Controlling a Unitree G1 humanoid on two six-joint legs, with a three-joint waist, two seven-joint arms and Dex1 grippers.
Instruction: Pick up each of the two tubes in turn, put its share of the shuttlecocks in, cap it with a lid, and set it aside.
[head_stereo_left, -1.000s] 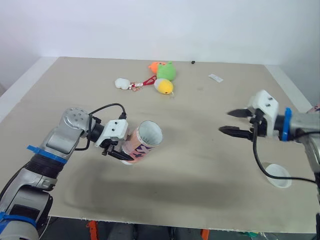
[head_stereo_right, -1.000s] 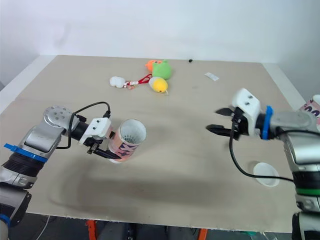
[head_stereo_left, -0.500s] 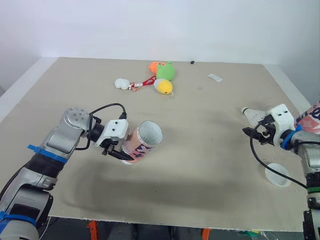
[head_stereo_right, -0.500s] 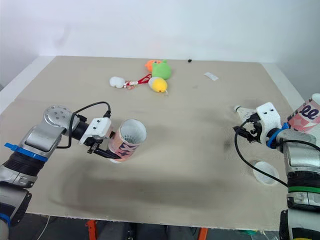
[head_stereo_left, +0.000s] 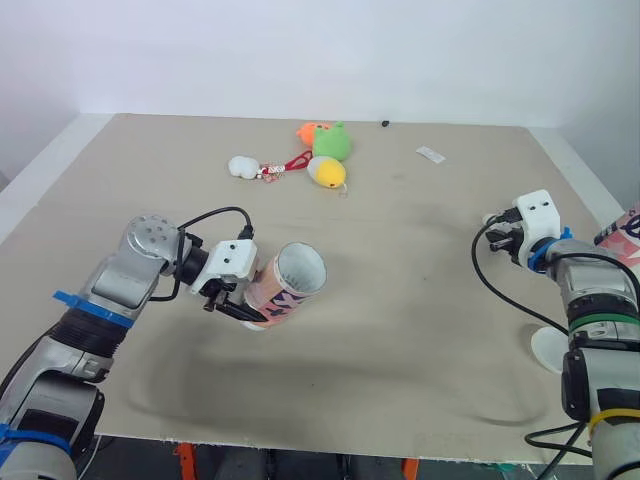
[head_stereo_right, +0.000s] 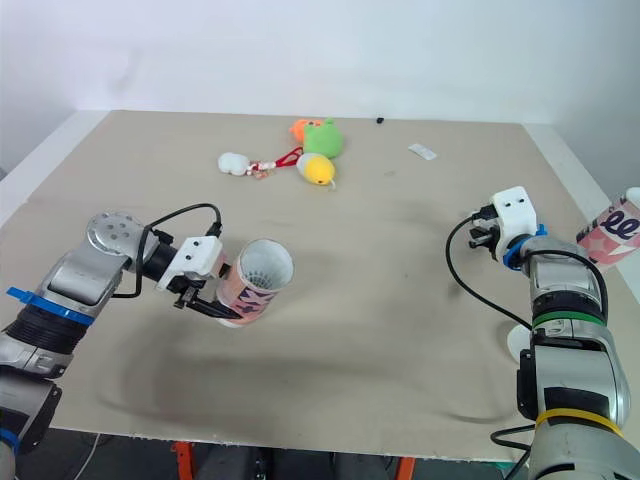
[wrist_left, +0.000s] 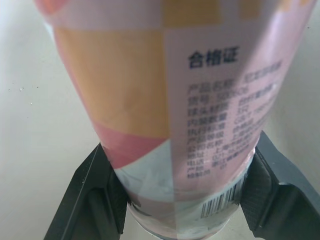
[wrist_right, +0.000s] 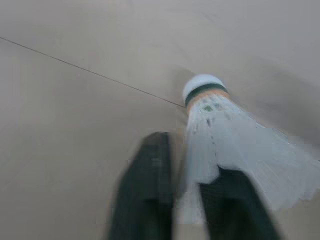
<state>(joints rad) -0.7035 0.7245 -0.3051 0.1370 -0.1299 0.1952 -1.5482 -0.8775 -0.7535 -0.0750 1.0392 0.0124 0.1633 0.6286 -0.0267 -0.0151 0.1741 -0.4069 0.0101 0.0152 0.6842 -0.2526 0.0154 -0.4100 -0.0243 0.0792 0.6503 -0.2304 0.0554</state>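
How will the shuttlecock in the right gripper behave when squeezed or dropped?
Probably fragile: the right gripper pinches the shuttlecock by its thin feather skirt, which hard squeezing could bend. Likely very light, being mostly feathers. Dropped, its cone shape would probably roll in a curve.

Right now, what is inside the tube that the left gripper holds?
The tube, held in the left gripper, shows a pale inner wall at its open mouth. Deeper in is hidden, so any contents there cannot be seen.
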